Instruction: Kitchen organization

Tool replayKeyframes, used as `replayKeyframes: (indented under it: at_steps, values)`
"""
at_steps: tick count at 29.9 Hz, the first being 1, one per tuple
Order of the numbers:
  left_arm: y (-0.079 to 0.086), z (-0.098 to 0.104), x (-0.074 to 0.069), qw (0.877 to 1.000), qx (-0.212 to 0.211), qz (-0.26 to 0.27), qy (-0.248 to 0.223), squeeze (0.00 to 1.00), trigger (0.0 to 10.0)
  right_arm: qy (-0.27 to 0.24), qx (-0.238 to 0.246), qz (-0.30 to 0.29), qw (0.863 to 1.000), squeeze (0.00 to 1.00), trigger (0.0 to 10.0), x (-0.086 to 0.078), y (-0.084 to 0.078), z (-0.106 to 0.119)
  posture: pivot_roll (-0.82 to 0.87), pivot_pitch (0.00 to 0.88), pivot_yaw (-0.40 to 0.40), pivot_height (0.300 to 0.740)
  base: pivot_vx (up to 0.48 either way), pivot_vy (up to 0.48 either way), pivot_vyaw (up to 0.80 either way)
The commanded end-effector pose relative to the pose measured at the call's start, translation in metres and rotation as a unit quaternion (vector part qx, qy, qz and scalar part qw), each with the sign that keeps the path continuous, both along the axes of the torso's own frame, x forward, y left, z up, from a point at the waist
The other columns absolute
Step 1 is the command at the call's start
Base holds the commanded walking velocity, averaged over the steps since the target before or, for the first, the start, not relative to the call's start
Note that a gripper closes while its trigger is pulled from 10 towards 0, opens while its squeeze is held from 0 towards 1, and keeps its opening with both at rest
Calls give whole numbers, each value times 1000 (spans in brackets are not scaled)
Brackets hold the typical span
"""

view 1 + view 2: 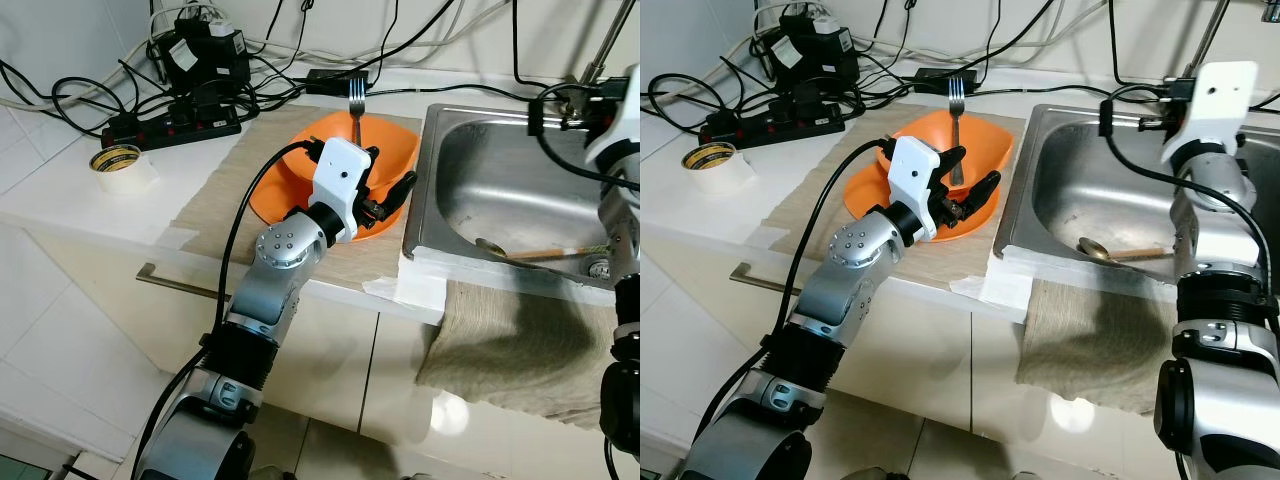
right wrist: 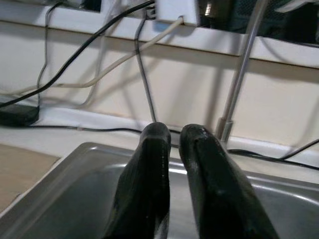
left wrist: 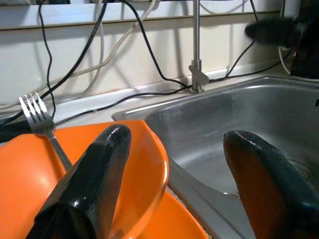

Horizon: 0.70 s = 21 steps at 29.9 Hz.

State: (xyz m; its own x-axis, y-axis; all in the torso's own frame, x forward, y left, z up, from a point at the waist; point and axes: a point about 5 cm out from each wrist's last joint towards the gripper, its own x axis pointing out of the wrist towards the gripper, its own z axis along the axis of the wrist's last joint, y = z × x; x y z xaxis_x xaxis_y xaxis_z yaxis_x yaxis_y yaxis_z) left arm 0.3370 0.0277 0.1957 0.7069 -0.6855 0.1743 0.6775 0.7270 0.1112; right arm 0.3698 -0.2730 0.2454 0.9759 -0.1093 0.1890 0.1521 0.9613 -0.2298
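Observation:
An orange bowl [image 1: 985, 150] rests on an orange plate [image 1: 865, 185] on a beige mat beside the sink [image 1: 1080, 200]. A metal fork [image 1: 957, 100] leans upright in the bowl, tines up. My left gripper [image 1: 970, 175] is open just above the bowl's near right side, one finger [image 3: 107, 149] over the bowl and the other [image 3: 259, 164] toward the sink; nothing is between them. My right gripper [image 2: 174, 132] is shut and empty, held above the sink's far part near the faucet [image 2: 244, 64]. A spoon [image 1: 1095, 248] with a wooden handle lies in the basin.
A black power strip [image 1: 170, 130] with tangled cables lines the counter's back left. A roll of tape [image 1: 118, 162] sits on the white counter at left. A grey cloth [image 1: 520, 340] hangs over the counter front below the sink. A drawer handle [image 1: 180, 283] juts out.

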Motion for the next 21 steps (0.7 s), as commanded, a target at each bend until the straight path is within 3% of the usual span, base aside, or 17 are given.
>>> replayKeyframes:
  at_steps: [1, 4, 7, 10, 11, 13, 14, 21]
  values:
    - [3, 3, 0, 1000, -1, 7, -4, 0, 10000, 52, -48, 38, 997, 0, 10000, 1, 16, -28, -87, 0, 72, 740, 0, 0, 0]
    - [4, 4, 1, 1000, -2, 8, -5, 0, 10000, 82, -65, 62, 993, 0, 10000, -1, 25, -47, -86, 0, 71, 740, 0, 0, 0]
    - [4, 5, 1, 1000, -2, 10, -7, 0, 10000, 70, -44, 58, 995, 0, 10000, 0, 25, -46, -85, 0, 71, 740, 0, 0, 0]
    - [5, 7, 3, 1000, -1, 11, -9, 0, 10000, 27, 74, 27, 996, 0, 10000, 3, 23, -35, -82, 0, 72, 740, 0, 0, 0]
    - [7, 7, 4, 1000, 0, 14, -10, 0, 10000, 8, 151, 3, 989, 0, 10000, 3, 24, -35, -84, 0, 73, 740, 0, 0, 0]
    - [7, 7, 5, 1000, 0, 15, -10, 0, 10000, 5, 166, -2, 986, 0, 10000, 2, 25, -36, -84, 0, 73, 740, 0, 0, 0]
    - [8, 7, 5, 1000, -1, 17, -9, 0, 10000, 3, 177, -1, 984, 1000, 10000, 2, 30, -38, -83, 0, 76, 740, 0, 0, 0]
    - [9, 7, 6, 1000, -1, 19, -7, 0, 10000, -3, 198, 14, 980, 1000, 10000, -1, 53, -47, -87, 0, 80, 740, 0, 0, 0]
